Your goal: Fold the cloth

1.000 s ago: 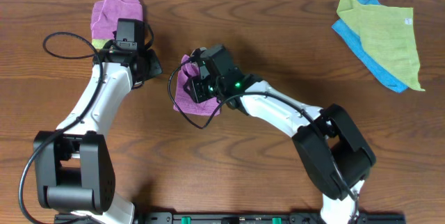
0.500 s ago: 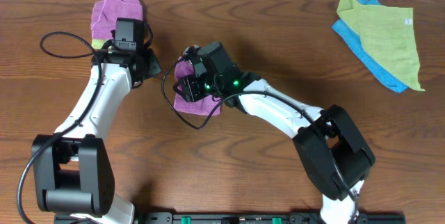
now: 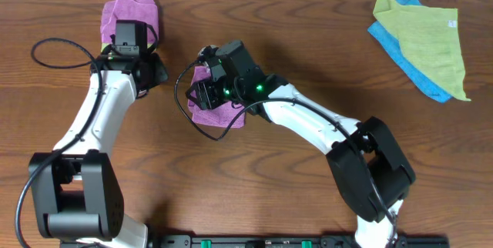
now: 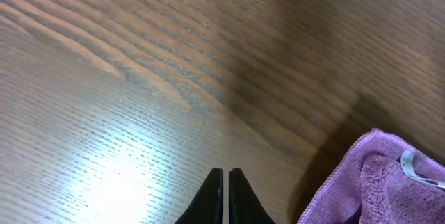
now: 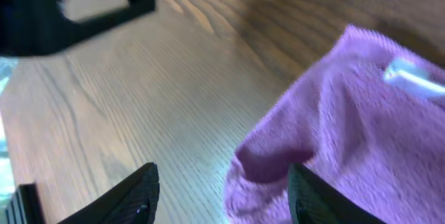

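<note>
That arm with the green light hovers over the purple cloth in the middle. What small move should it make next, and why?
Probably lower the right gripper to the cloth and close on it. Its jaws stand open above an edge of the cloth, gripping nothing.

The left arm (image 3: 96, 125) stretches forward, left tool (image 4: 225, 179) pinched closed; right arm (image 3: 308, 122) angles leftward, right tool (image 5: 222, 186) gaping wide

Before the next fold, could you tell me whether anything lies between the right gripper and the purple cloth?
Nothing visible does. The right gripper hangs directly over the edge of the cloth, jaws open and empty, with only the table beside it.
</note>
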